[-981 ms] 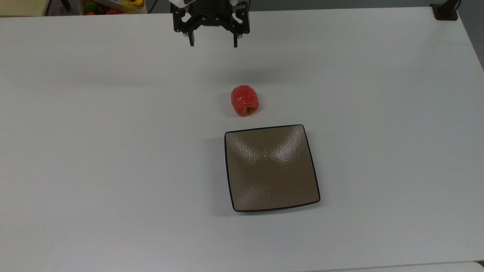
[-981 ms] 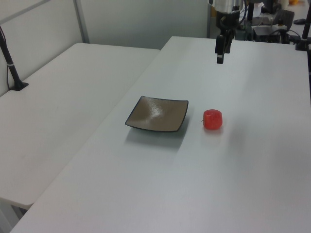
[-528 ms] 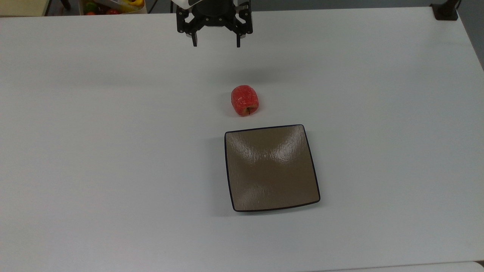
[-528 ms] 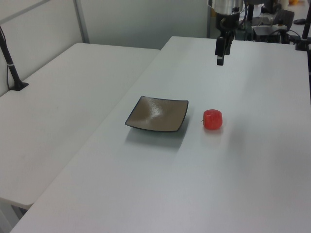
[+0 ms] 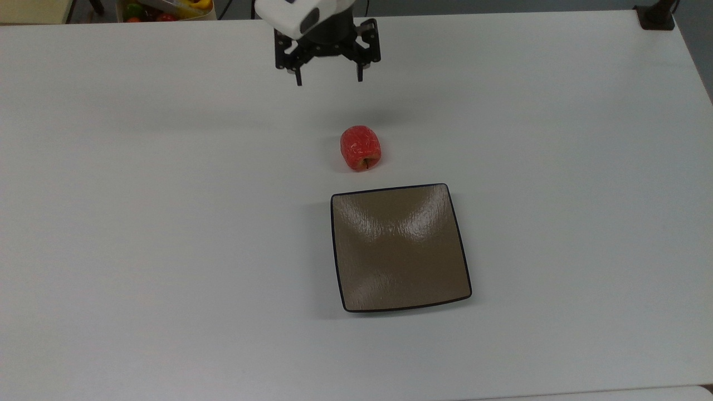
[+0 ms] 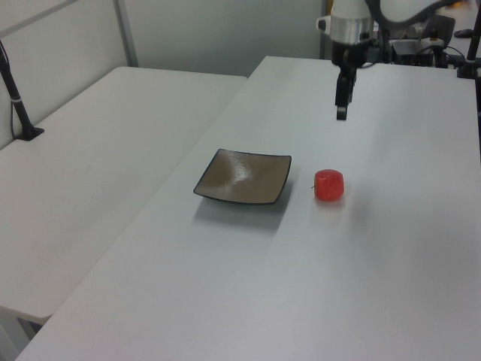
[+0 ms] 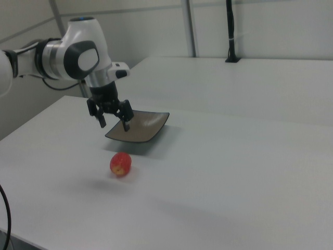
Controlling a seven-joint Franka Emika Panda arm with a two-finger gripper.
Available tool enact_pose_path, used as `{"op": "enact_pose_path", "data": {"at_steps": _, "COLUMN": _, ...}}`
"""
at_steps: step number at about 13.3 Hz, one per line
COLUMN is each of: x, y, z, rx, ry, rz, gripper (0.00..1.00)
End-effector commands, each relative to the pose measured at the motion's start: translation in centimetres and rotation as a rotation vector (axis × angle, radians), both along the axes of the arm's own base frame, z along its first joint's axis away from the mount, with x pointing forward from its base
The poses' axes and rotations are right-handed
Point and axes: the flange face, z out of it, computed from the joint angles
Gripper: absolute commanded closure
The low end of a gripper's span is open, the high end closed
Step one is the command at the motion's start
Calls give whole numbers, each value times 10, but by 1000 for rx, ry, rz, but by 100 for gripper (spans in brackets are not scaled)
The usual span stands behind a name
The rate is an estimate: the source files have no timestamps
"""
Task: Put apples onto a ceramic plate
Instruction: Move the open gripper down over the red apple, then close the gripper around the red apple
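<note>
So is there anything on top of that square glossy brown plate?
Nothing: the square glossy brown plate is bare. The small red apple lies on the white table beside it. The plate covers whatever is beneath it.

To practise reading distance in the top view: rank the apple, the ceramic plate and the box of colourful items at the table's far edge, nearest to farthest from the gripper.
From the gripper:
1. Apple, just below it, on the table.
2. Box of colourful items, top-left corner.
3. Ceramic plate, below the apple.
</note>
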Motion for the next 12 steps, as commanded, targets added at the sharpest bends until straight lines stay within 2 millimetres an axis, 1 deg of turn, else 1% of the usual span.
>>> {"op": "enact_pose_path", "data": {"at_steps": 1, "x": -6, "y": 13, "z": -36, "rx": -7, "ry": 3, "rz": 128, "gripper": 0}}
{"op": "enact_pose_path", "data": {"at_steps": 3, "x": -2, "y": 26, "z": -58, "rx": -11, "ry": 2, "rz": 172, "gripper": 0}}
{"op": "enact_pose_path", "data": {"at_steps": 5, "x": 3, "y": 33, "z": -77, "rx": -18, "ry": 10, "rz": 183, "gripper": 0}}
{"op": "enact_pose_path", "data": {"at_steps": 8, "x": 8, "y": 47, "z": -101, "rx": -23, "ry": 13, "rz": 197, "gripper": 0}}
{"op": "enact_pose_path", "data": {"at_steps": 9, "x": 10, "y": 48, "z": -106, "rx": -22, "ry": 9, "rz": 195, "gripper": 0}}
{"op": "enact_pose_path", "data": {"at_steps": 10, "x": 12, "y": 50, "z": -118, "rx": -27, "ry": 25, "rz": 197, "gripper": 0}}
{"op": "enact_pose_path", "data": {"at_steps": 12, "x": 15, "y": 57, "z": -133, "rx": -30, "ry": 23, "rz": 207, "gripper": 0}}
